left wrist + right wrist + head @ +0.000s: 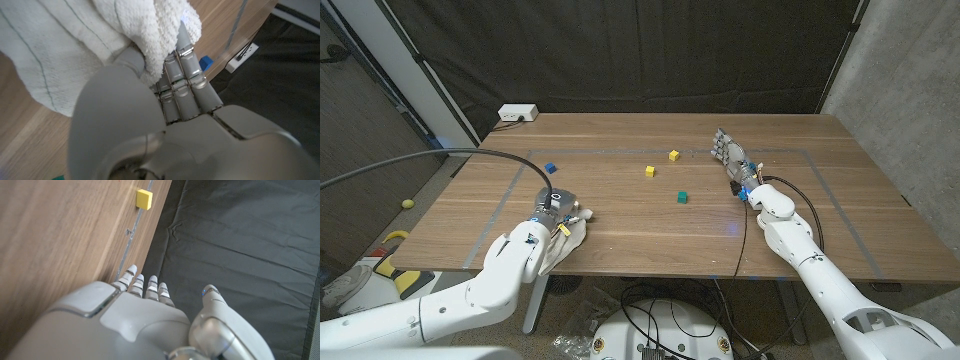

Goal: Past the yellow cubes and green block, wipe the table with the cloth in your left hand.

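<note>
Left hand (pixel 552 212) grasping the white cloth (pixel 567 240) on the desk (pixel 620 215).
Yellow cubes (pixel 650 171) and green block (pixel 682 197) lie beyond; right hand (pixel 728 152) released, fingers straight.

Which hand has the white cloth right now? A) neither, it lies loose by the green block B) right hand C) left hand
C: the left hand grips the white cloth near the table's front edge, while the right hand holds nothing, fingers extended.

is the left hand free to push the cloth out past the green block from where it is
Probably yes. The left hand grips the cloth at the near edge; bare table lies between it and the green block. The right hand stands off to the side.
</note>
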Action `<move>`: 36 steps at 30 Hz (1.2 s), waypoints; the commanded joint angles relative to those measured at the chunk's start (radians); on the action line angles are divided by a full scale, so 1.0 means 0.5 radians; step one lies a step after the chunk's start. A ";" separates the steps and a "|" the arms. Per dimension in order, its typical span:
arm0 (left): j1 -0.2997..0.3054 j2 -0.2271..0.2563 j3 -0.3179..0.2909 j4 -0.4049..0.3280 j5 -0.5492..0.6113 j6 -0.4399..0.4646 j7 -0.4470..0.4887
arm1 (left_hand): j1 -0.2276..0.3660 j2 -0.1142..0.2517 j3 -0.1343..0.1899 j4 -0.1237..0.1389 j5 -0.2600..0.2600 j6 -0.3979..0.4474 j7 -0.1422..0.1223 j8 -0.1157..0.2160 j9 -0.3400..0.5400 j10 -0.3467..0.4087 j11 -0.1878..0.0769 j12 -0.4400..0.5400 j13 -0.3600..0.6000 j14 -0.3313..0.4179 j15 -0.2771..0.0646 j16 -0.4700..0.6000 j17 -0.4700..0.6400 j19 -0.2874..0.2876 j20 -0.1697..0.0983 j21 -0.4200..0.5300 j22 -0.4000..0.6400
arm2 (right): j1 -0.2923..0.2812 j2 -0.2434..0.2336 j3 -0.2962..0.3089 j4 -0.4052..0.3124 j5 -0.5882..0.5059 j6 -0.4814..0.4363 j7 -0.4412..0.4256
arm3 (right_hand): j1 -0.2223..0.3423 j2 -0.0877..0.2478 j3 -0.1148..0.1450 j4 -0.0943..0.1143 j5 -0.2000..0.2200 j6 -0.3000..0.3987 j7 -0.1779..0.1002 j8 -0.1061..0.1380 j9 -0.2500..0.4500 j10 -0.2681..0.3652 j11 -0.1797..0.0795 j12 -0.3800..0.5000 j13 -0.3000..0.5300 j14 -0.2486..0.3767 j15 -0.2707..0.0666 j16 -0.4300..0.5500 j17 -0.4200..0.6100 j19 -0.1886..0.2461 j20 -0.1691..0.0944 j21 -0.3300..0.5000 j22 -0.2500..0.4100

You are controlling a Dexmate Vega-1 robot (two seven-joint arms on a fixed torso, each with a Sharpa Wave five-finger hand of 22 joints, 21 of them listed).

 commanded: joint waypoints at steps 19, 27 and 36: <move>-0.211 -0.204 -0.127 0.102 -0.985 -1.274 0.287 | 0.008 0.030 -0.002 0.016 -0.009 0.052 -0.010 -0.017 0.009 0.166 -0.180 -0.012 0.020 0.146 -0.156 -0.029 0.018 -0.028 -0.062 0.029 -0.003 | -0.059 -0.010 0.032 -0.059 0.004 0.003 -0.040 | -0.015 0.004 -0.016 -0.003 0.008 -0.008 0.008 0.004 0.004 0.011 0.005 0.006 0.003 -0.006 -0.004 -0.002 0.008 0.009 0.002 -0.017 0.009; -0.195 -0.180 -0.105 0.060 -0.797 -1.088 0.251 | 0.006 0.028 0.000 0.018 -0.008 0.057 -0.012 -0.020 0.008 0.175 -0.184 -0.013 0.022 0.150 -0.157 -0.037 0.022 -0.035 -0.060 0.035 -0.005 | -0.054 -0.005 0.028 -0.042 0.011 0.009 -0.025 | -0.016 0.004 -0.017 -0.003 0.009 -0.007 0.008 0.005 0.004 0.011 0.006 0.006 0.003 -0.005 -0.006 -0.002 0.008 0.012 -0.001 -0.021 0.010; -0.193 -0.171 -0.048 0.024 -0.524 -0.772 0.128 | 0.007 0.026 0.001 0.017 -0.008 0.058 -0.011 -0.024 0.008 0.181 -0.195 -0.018 0.021 0.158 -0.158 -0.046 0.026 -0.038 -0.060 0.045 -0.006 | -0.042 0.000 0.024 -0.014 0.014 0.008 -0.018 | -0.017 0.004 -0.018 -0.003 0.009 -0.009 0.009 0.004 0.004 0.011 0.007 0.006 0.003 -0.006 -0.005 -0.002 0.008 0.013 -0.002 -0.024 0.010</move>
